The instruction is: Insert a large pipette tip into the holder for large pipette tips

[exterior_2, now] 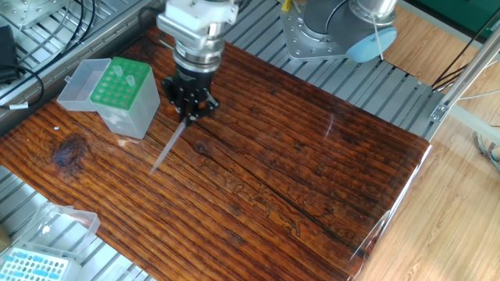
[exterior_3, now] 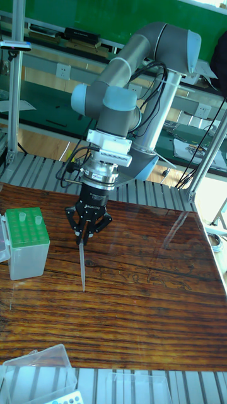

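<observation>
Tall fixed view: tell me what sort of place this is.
Probably a robotics lab set up for lab-automation work. A robot arm's end effector holds a large pipette tip over a wooden table on an aluminium frame, a green-racked tip holder stands nearby, and workbenches with wall sockets line the back.

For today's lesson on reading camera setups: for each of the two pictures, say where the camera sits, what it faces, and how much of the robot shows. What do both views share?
Fixed view: high, looking down across the table; shows only the arm's wrist and base.
Tall fixed view: lower, at the table's front, facing the whole arm.
Shared: gripper holding the large pipette tip, and the green-racked holder.
</observation>
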`<state>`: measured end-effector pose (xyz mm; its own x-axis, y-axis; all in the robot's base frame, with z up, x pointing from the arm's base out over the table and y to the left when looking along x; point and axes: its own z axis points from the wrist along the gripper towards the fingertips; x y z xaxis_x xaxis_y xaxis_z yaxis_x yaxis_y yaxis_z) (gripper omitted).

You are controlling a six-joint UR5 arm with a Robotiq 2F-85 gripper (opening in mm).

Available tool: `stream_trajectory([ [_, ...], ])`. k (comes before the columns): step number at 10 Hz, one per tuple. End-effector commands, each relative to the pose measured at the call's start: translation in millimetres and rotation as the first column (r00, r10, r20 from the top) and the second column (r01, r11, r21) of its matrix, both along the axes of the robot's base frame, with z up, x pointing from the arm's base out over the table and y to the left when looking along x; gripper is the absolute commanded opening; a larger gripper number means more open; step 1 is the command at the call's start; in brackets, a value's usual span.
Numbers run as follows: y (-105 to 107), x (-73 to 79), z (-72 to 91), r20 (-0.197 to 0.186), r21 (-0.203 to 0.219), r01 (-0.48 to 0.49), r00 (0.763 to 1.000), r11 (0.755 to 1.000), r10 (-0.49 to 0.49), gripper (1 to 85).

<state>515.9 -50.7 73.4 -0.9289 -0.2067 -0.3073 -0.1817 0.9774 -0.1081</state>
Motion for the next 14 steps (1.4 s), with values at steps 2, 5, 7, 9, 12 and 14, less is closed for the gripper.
stream_trajectory([
  [2,-9.3,24.2,15.1,0.002,-0.001,-0.033,0.999,0.999,0.033,1.0],
  [5,-8.3,-26.8,5.8,-0.172,0.016,0.045,0.984,0.999,-0.042,1.0],
  [7,-3.6,-28.8,5.4,-0.18,0.034,0.043,0.983,0.999,-0.036,1.0],
  [9,-5.6,-35.5,4.5,-0.205,0.026,0.052,0.978,0.998,-0.045,1.0],
  [12,-4.0,-38.3,4.2,-0.216,0.03,0.037,0.976,0.999,-0.03,1.0],
  [14,24.2,1.6,12.8,-0.064,0.148,0.032,0.998,0.989,-0.023,1.0],
])
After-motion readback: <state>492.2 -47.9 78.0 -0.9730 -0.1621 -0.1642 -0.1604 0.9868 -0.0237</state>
